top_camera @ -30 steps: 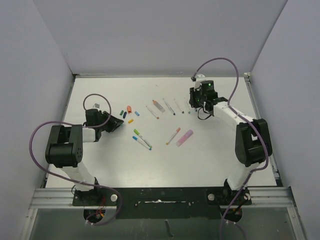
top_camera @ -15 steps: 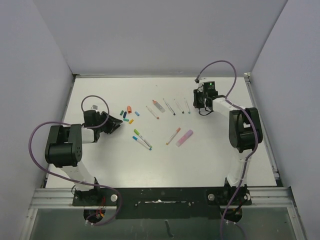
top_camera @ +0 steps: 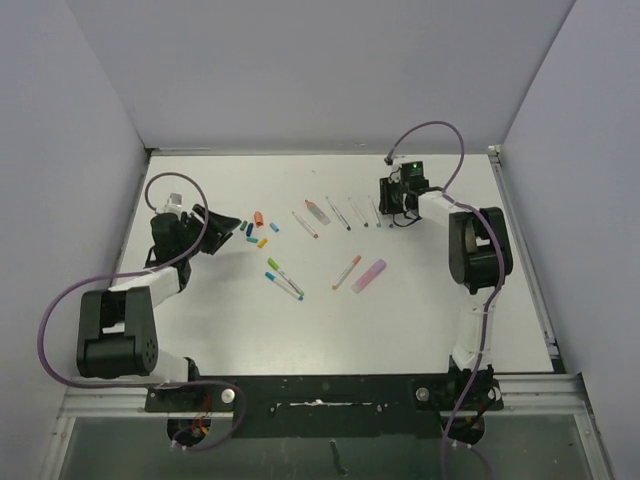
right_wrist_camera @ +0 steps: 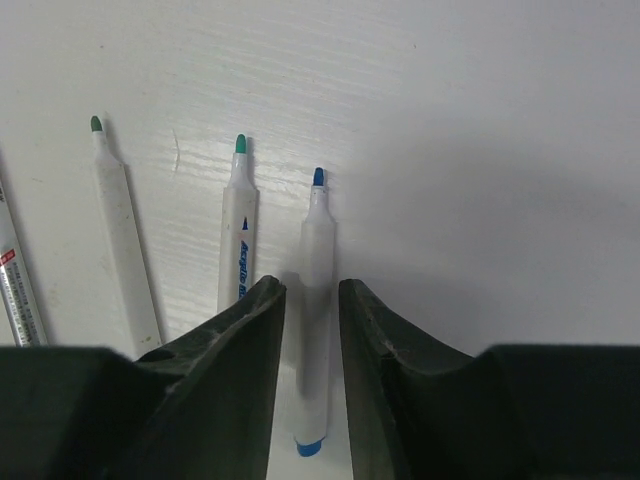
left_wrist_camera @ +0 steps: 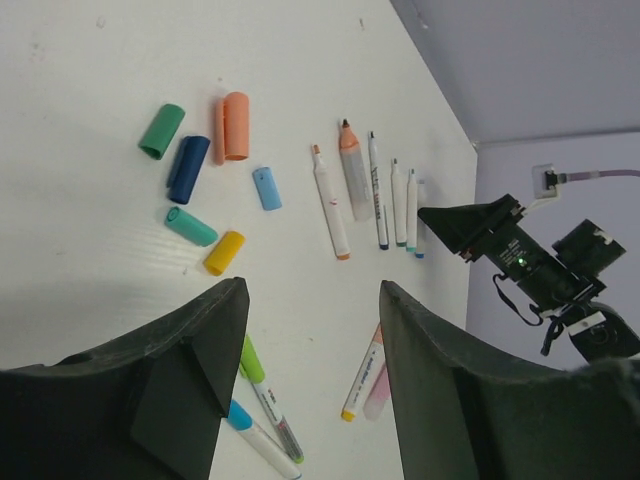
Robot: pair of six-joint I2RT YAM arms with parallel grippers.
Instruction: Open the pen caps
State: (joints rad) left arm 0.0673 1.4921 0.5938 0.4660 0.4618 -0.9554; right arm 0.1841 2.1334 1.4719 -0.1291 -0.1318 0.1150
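Caps (left_wrist_camera: 188, 168) lie loose; pens (left_wrist_camera: 330, 205) uncapped nearby.

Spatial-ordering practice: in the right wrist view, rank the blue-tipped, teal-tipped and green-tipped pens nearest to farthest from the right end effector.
1. Blue-tipped pen, inside the right end effector.
2. Teal-tipped pen, next along, image-left.
3. Green-tipped pen, farther image-left.

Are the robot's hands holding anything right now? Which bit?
The left gripper holds nothing. The right gripper straddles the barrel of the blue-tipped pen, which lies on the table; it is not gripping.
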